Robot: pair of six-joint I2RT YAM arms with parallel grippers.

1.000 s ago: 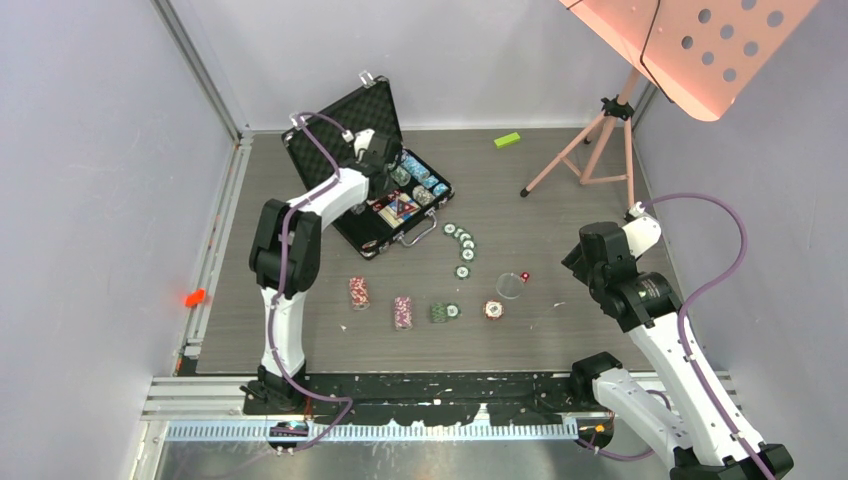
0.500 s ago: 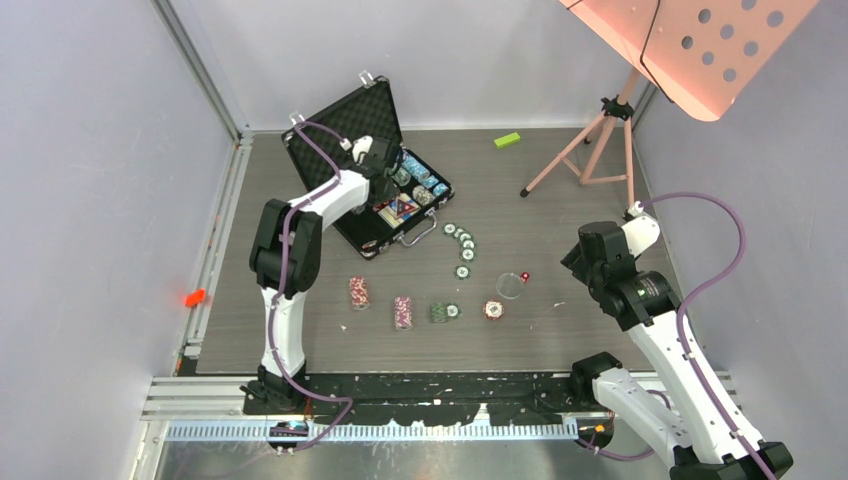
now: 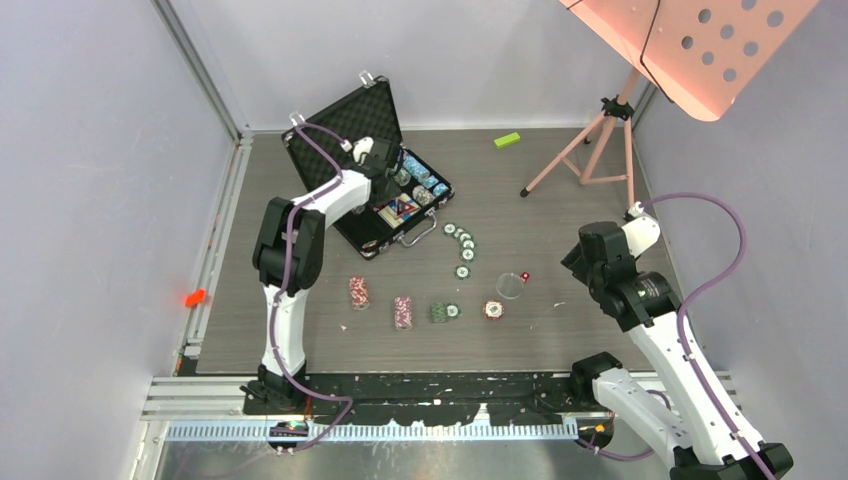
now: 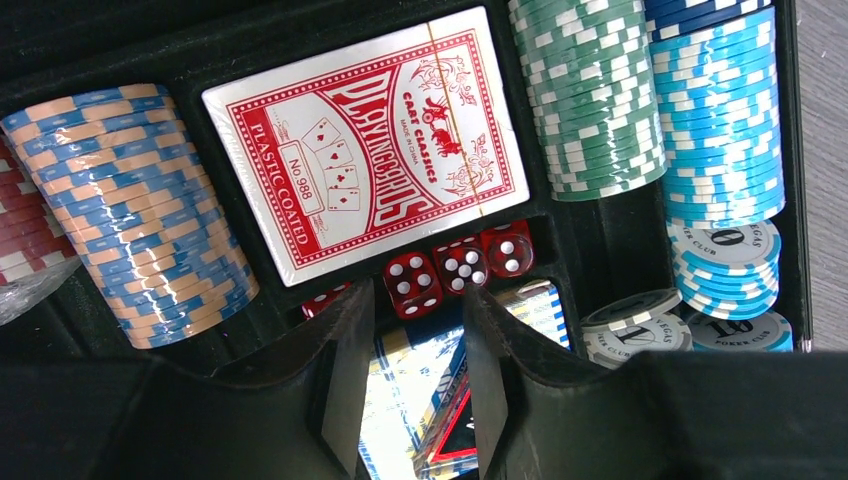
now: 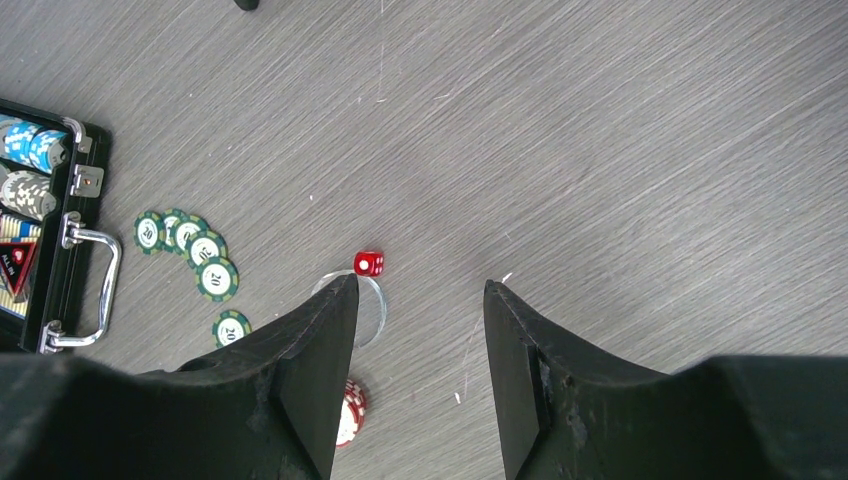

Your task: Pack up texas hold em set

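The left gripper (image 4: 417, 296) hangs low inside the open case (image 3: 340, 120), its fingers (image 4: 345, 370) parted with nothing between them. Through the gap a blue-and-yellow card box (image 4: 420, 400) lies right under it. Just past the fingertips sits a row of red dice (image 4: 460, 265) in a slot in the foam, and beyond the dice the red-backed deck (image 4: 370, 140) lies flat in its own slot. To one side of the deck, in the wrist view, stands a row of orange-and-blue chips (image 4: 140, 210) on edge, with red-and-white chips (image 4: 25, 235) further out. To the other side are green chips (image 4: 595, 100), then light blue chips (image 4: 720, 120), with a few grey chips (image 4: 635, 335) lying flat nearer the finger. The right gripper (image 5: 420, 288) hovers above the bare table (image 5: 650, 150), well apart from the case, its fingers also spread wide and holding nothing. Just ahead of its left finger lies a lone red die (image 5: 368, 263), beside a small clear round cup (image 5: 368, 305) that the finger partly hides. Further left a curved trail of green chips (image 5: 205, 255) runs towards the case handle (image 5: 95, 285). A red-and-white stack (image 5: 350, 410) peeps out beside the same finger. In the top view more chip stacks (image 3: 403, 311) stand in a row on the table between the two arms.
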